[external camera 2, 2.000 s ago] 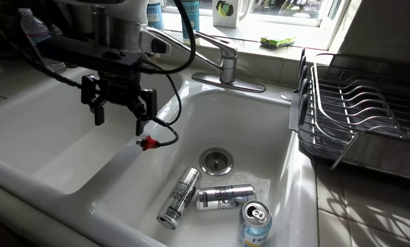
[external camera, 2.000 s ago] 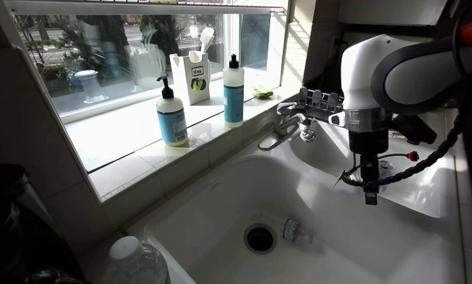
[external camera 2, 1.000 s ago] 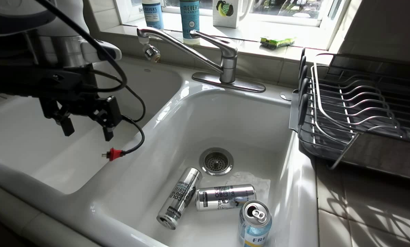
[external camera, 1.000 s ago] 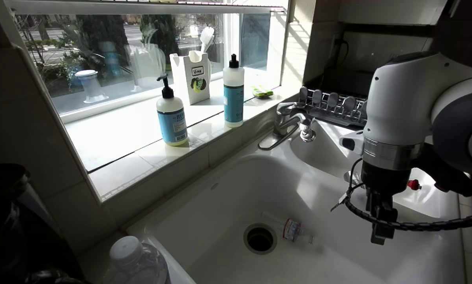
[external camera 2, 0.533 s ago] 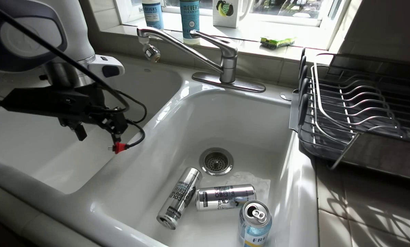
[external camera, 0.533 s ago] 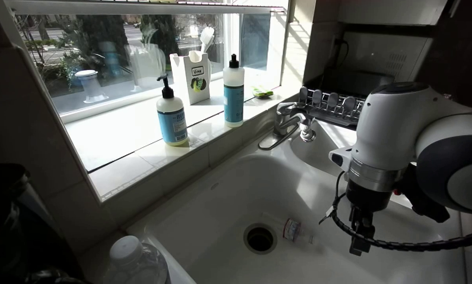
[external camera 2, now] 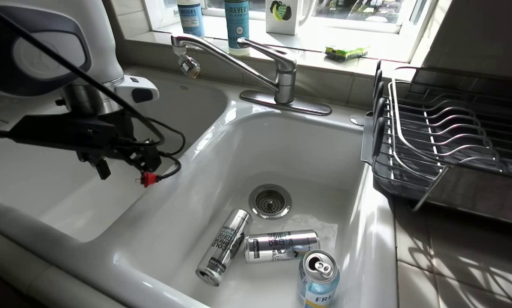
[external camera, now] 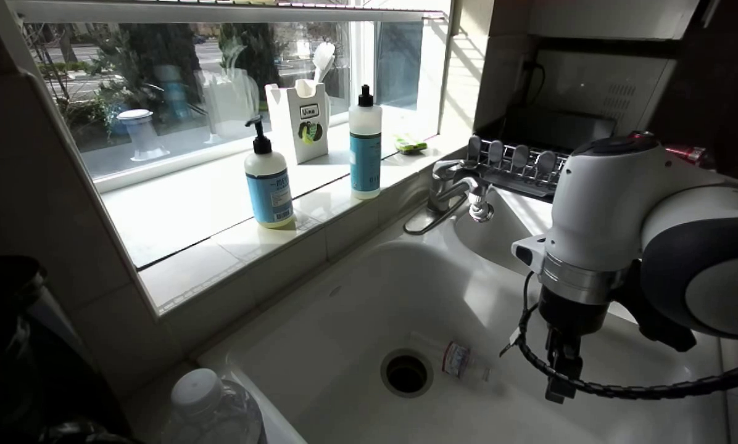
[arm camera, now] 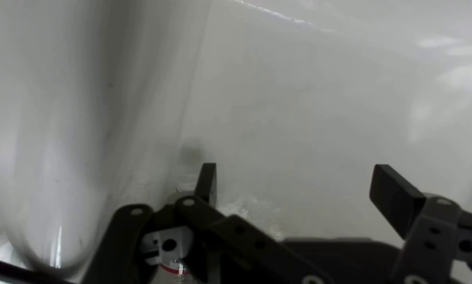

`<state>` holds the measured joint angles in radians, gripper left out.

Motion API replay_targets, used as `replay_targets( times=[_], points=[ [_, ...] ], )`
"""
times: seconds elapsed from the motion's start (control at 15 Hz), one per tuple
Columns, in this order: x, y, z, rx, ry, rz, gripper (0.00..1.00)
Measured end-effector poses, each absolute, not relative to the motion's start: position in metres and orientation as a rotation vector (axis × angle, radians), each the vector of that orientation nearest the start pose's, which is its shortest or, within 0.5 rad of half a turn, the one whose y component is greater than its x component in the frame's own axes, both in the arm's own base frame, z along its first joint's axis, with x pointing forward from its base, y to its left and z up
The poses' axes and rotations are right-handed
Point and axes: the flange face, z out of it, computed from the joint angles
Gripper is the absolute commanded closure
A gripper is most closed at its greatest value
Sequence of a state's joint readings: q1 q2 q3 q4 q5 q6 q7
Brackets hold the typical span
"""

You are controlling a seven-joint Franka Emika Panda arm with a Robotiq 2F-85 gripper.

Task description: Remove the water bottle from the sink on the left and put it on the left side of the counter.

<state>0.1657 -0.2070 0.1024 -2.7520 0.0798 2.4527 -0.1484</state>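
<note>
Open floor shows between the walls of the sink [external camera: 369,290], water bottle [external camera: 456,359] lying beside drain [external camera: 406,374]; arm [external camera: 597,209] bends downward, pincer [arm camera: 293,181] spread.

At the right of an exterior view the white and dark-grey arm [external camera: 597,206] has a silver band [external camera: 579,279] and ribbed black cable [external camera: 653,393], while low in the wrist view the black gripper [arm camera: 293,181] shows pale round pivots [arm camera: 188,202].

Gripper [external camera: 559,390] hangs lower than before, nearer water bottle [external camera: 456,359] in sink [external camera: 326,336]. Arm [external camera: 597,203] sits lower too, wrist [external camera: 574,277] turned. In exterior view, faucet tip [external camera 2: 189,67] and blue-labelled windowsill bottles [external camera 2: 238,28], earlier partly covered, show unblocked. More dish rack [external camera: 520,157] shows beside arm.
</note>
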Motion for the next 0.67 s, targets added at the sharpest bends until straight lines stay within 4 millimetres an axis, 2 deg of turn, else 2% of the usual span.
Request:
replay_targets(
  times=[0.67],
  points=[
    [0.376,0.092,0.222,-3.104,-0.461,0.083,0.00]
  ],
)
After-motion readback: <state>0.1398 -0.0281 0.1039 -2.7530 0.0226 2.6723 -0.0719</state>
